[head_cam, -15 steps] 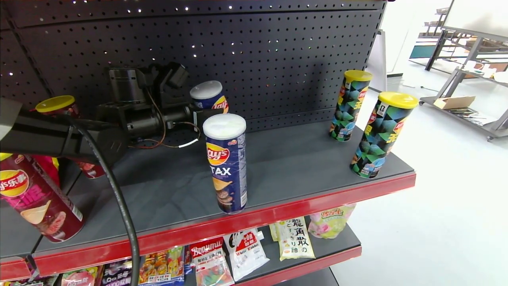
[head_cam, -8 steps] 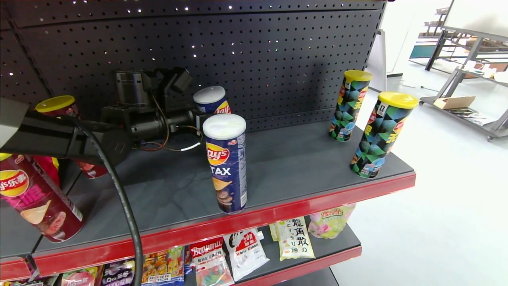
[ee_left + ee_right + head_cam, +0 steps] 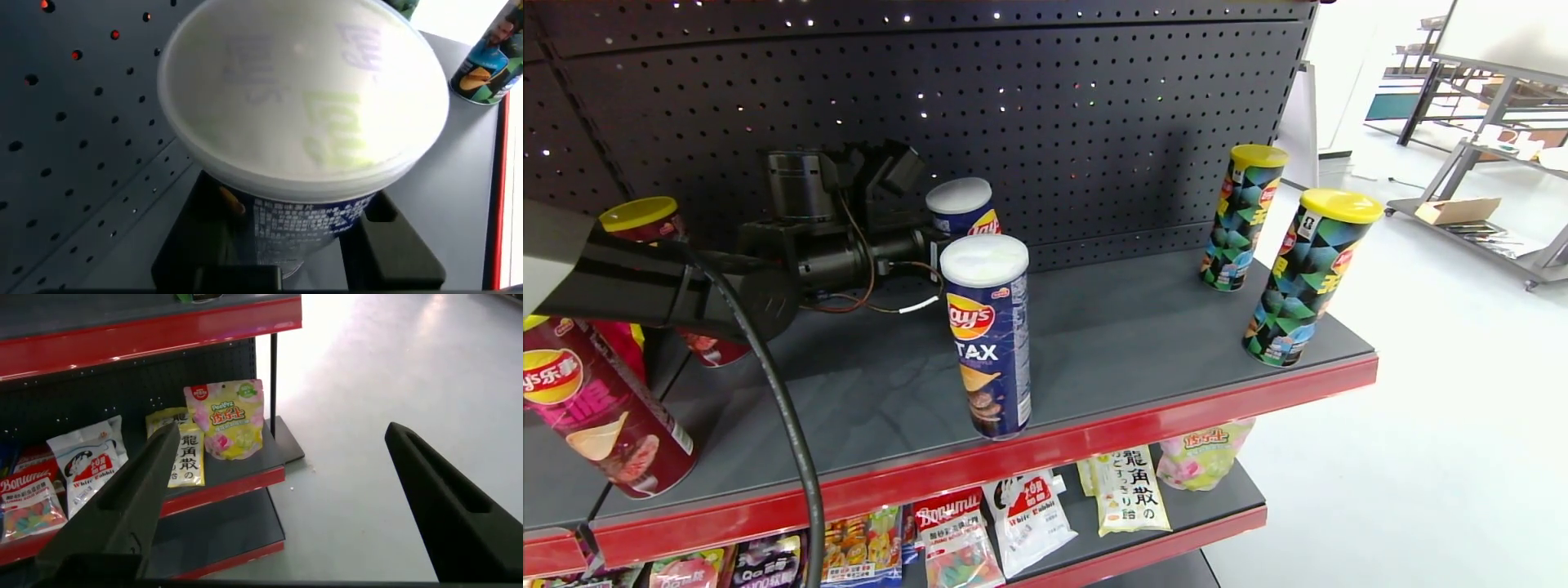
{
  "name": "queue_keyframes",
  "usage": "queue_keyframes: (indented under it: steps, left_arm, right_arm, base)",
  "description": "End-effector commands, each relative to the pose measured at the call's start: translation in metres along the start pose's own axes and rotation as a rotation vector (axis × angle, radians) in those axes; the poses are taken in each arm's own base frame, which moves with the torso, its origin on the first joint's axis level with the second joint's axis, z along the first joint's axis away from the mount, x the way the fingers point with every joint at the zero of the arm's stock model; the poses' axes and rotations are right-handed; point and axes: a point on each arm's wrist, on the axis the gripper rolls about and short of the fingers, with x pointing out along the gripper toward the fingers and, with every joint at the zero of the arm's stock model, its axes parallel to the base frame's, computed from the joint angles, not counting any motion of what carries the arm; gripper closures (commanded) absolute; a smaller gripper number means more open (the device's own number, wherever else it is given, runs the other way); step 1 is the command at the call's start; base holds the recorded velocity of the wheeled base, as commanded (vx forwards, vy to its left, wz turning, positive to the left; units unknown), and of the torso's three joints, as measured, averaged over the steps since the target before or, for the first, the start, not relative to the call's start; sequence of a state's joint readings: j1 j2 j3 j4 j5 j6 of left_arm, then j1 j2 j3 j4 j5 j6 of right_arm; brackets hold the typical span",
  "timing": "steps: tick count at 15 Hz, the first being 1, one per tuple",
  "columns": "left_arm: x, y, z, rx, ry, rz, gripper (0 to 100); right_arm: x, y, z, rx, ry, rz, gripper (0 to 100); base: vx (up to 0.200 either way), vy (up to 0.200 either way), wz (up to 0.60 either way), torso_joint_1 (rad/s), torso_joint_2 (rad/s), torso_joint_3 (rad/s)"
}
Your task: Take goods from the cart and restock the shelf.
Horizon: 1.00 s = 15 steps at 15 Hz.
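The left claw (image 3: 286,249) grips a blue chip can (image 3: 964,211) around its body. The can is tilted to the left at the back of the grey shelf (image 3: 1143,343), close to the pegboard (image 3: 1094,122) and just behind a second blue can (image 3: 988,343) near the front edge. The right claw (image 3: 282,433) hangs wide open lower down, facing snack bags (image 3: 225,416).

Two blue chip cans (image 3: 988,335) (image 3: 964,211) showing at the middle of the shelf (image 3: 1143,343), two red chip cans (image 3: 596,416) (image 3: 645,224) occupying its left, two yellow-lidded patterned cans (image 3: 1245,216) (image 3: 1307,278) standing at its right.
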<state>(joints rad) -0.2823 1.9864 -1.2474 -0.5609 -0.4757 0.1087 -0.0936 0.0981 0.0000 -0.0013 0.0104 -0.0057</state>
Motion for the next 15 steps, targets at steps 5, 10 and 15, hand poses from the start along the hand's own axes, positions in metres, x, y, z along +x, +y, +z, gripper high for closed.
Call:
queue_keyframes:
  steps: [5, 10, 15]
  left_arm:
    - [-0.001, 0.000, 0.001, -0.001, 0.000, 0.000, 0]
    - [-0.033, -0.003, 0.005, -0.006, 0.004, 0.035, 0]
    - [-0.124, -0.032, -0.009, -0.014, 0.052, 0.109, 0]
  right_arm:
    - [0.000, 0.000, 0.000, 0.000, 0.001, 0.000, 0]
    - [0.000, 0.000, 0.000, 0.000, 0.001, 0.000, 0]
    - [0.000, 0.000, 0.000, 0.000, 0.001, 0.000, 0]
  base:
    - [0.000, 0.000, 0.00, 0.000, 0.00, 0.000]
    - [0.000, 0.000, 0.00, 0.000, 0.00, 0.000]
    - [0.000, 0.000, 0.00, 0.000, 0.00, 0.000]
